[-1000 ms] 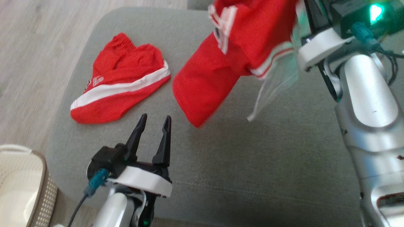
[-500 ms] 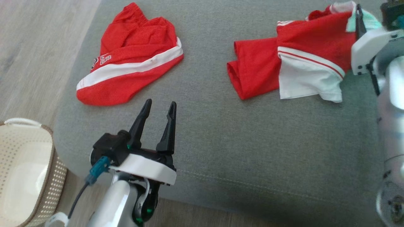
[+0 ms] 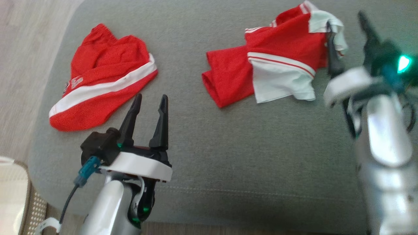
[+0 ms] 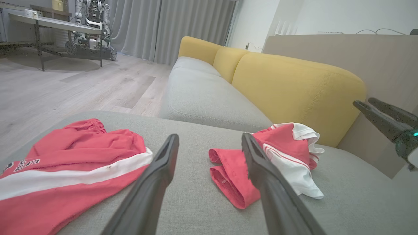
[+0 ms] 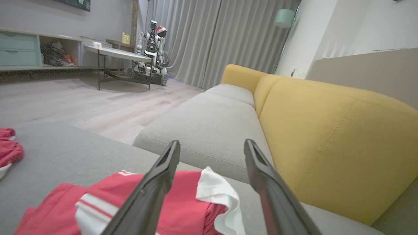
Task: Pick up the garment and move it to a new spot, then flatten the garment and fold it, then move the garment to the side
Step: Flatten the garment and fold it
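Grey fabric covers the wide sofa cushion (image 3: 235,156) on which everything lies. Red shorts (image 3: 98,81) with a white band rest at its left. The task's garment, a red-and-white jersey (image 3: 277,62), lies crumpled and doubled over at the far right, held by nothing. The right gripper (image 3: 344,19) hovers at its white corner with jaws spread. The left gripper (image 3: 149,98) hangs near the shorts, jaws also spread. The move to a new spot looks done. Flattening likely comes next, which calls for each gripper to pinch an edge and draw it outward.
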`<state>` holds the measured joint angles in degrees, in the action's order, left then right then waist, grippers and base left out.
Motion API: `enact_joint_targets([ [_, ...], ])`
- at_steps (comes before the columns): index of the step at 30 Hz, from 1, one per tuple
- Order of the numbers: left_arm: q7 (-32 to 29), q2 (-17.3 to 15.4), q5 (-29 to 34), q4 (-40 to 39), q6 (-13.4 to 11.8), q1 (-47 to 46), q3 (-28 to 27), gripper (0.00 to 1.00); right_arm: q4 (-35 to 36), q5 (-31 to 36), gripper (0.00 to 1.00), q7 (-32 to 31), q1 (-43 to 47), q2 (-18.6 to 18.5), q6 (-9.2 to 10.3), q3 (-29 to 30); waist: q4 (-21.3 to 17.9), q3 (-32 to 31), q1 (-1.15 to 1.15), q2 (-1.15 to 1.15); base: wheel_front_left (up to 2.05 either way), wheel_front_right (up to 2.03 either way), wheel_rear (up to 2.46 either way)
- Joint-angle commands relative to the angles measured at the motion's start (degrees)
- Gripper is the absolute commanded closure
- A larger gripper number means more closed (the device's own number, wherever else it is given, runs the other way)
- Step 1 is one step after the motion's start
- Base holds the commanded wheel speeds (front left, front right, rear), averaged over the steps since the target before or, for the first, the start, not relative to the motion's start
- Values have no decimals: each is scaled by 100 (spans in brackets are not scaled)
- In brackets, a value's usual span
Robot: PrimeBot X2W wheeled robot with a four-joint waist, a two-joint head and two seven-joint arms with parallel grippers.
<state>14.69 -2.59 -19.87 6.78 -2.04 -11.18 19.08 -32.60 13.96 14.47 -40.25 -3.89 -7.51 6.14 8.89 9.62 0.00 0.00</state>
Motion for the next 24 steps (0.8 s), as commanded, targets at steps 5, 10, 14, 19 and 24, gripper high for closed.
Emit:
enact_joint_targets([
  [5, 30, -29, 64, -225, -24, -55, -375, 0, 1323, -752, 0, 51, 1208, 100, 2, -607, -337, -222, 0, 0, 0, 0, 0],
  [10, 30, -29, 123, -224, 9, 121, -514, 0, 2012, -1217, 0, 52, 2138, 101, 2, -653, -489, -337, 0, 0, 0, 0, 0],
  [14, 30, -29, 164, -209, 41, 219, -582, 0, 2118, -1396, 0, 52, 2516, 101, 2, -712, -550, -368, 0, 0, 0, 0, 0],
  [19, 30, -29, 193, -211, 75, 174, -558, 0, 2068, -1387, 0, 52, 2448, 101, 2, -867, -448, -291, 0, 0, 0, 0, 0],
  [24, 30, -29, 159, -223, 93, 95, -387, 0, 1680, -1229, 0, 52, 2008, 101, 2, -1136, -166, -66, 0, 0, 0, 0, 0],
])
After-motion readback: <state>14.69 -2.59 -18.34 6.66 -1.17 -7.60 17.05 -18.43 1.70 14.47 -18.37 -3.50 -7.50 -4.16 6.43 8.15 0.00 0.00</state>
